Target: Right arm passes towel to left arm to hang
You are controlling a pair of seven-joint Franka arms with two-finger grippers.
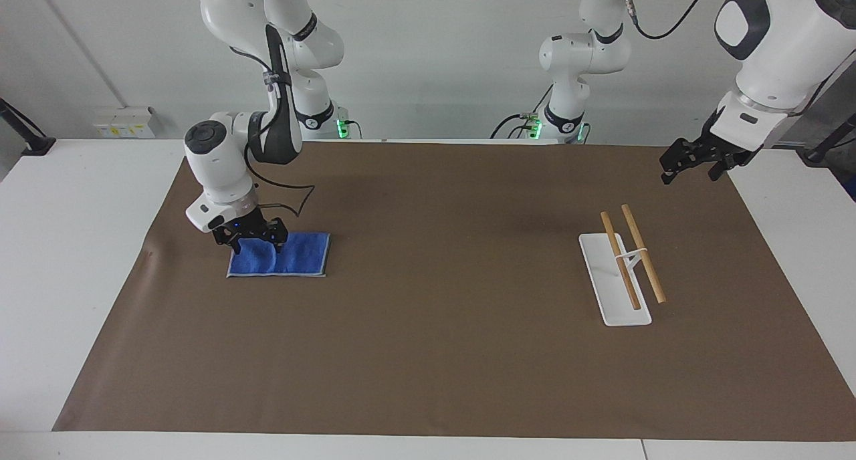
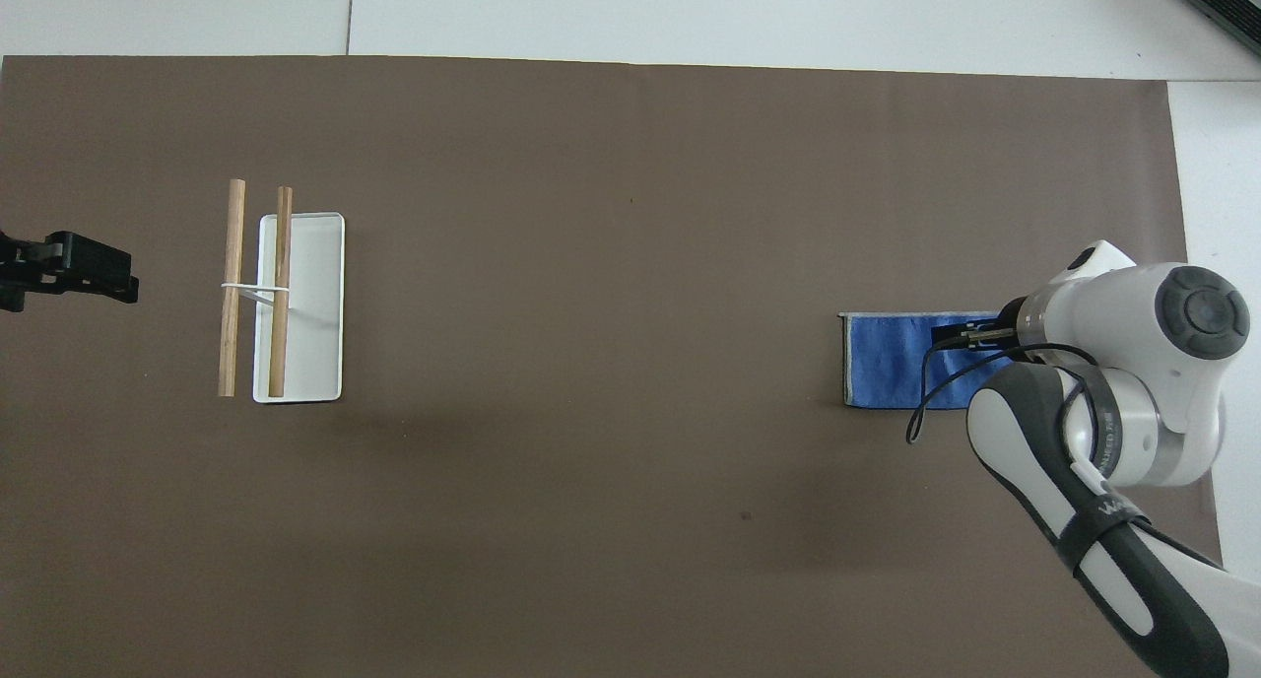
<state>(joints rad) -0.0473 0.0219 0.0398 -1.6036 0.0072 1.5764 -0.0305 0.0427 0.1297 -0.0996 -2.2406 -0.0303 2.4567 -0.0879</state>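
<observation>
Towel (image 1: pixel 294 254) lies flat on the brown mat (image 1: pixel 435 353), toward the right arm's end of the table (image 1: pixel 73 259). It is blue with a thin pale edge. In the overhead view part of the towel (image 2: pixel 882 358) is hidden under the right arm (image 2: pixel 1103 402).

The right end effector (image 1: pixel 254 243) is low over the towel. Its fingers (image 1: pixel 234 245) are spread apart, and they grip nothing. Whether the tips touch the cloth cannot be told. A black cable (image 1: pixel 287 199) loops off its wrist.

The rack (image 1: pixel 622 266) stands toward the left arm's end of the table, well apart from the towel. It has a white base and two wooden rods (image 2: pixel 256 289) side by side.

The left end effector (image 1: pixel 695 160) waits up in the air over the mat near the rack. Its fingers are apart and hold nothing.
</observation>
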